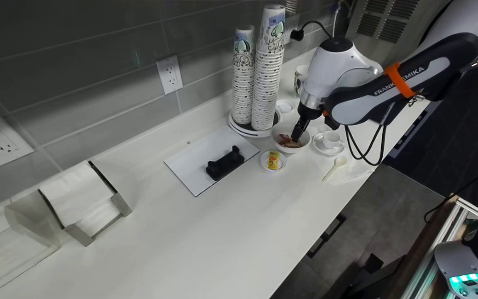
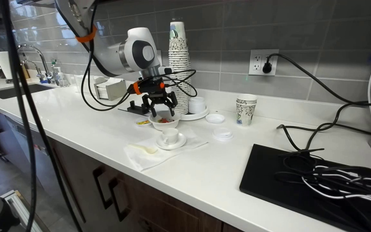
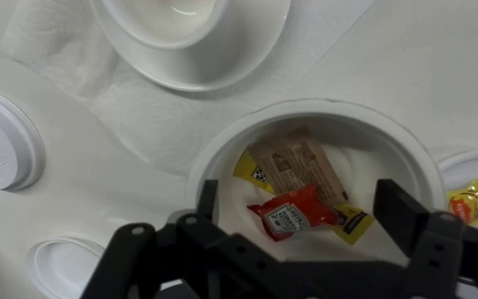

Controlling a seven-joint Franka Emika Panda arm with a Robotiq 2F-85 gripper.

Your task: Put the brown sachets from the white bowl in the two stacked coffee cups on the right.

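The white bowl (image 3: 326, 107) lies under my gripper (image 3: 300, 203), which stands open, one finger toward each side of the bowl and nothing gripped. Inside it, a brown sachet (image 3: 305, 170) rests flat over a yellow packet (image 3: 248, 168), and a red ketchup packet (image 3: 291, 214) covers its lower edge. Just one brown sachet can be made out; any others are hidden. In an exterior view the fingertips of the gripper (image 2: 163, 112) hang at the mouth of the bowl (image 2: 163, 125). The two stacked coffee cups (image 2: 246, 111) stand upright near the wall; the arm partly covers these cups (image 1: 300, 79).
Tall cup stacks (image 1: 269, 74) rise close beside the bowl on a round tray. A cup (image 2: 170, 136) on a saucer, a spoon (image 2: 144, 148) on a napkin and loose lids (image 2: 222, 133) surround it. A small dish holds a yellow packet (image 1: 272, 160). Cables (image 2: 320, 122) trail at the side.
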